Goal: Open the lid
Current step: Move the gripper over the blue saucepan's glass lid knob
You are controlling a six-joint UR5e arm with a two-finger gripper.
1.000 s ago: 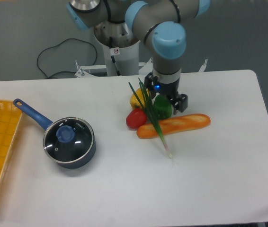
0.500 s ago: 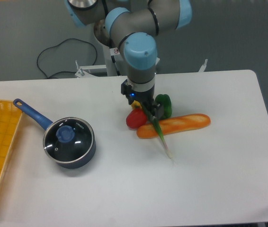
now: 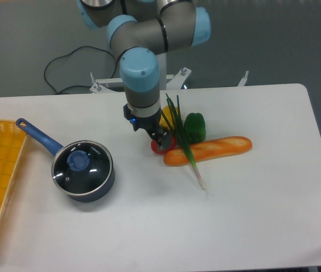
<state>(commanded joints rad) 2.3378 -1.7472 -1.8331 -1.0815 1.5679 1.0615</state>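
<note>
You cannot tell if the fingers (image 3: 159,140) are spread or closed; they hang over the red tomato (image 3: 159,148). The lid (image 3: 81,167) sits on the saucepan (image 3: 95,188) near the counter's (image 3: 251,215) left edge. Center above the blue knob (image 3: 79,160), then descend straight.

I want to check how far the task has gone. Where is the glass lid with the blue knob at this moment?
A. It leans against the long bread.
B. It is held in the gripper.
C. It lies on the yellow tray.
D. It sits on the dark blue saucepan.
D. The lid sits closed on the saucepan, while the gripper is off to the right, near the vegetables, not touching it.
</note>
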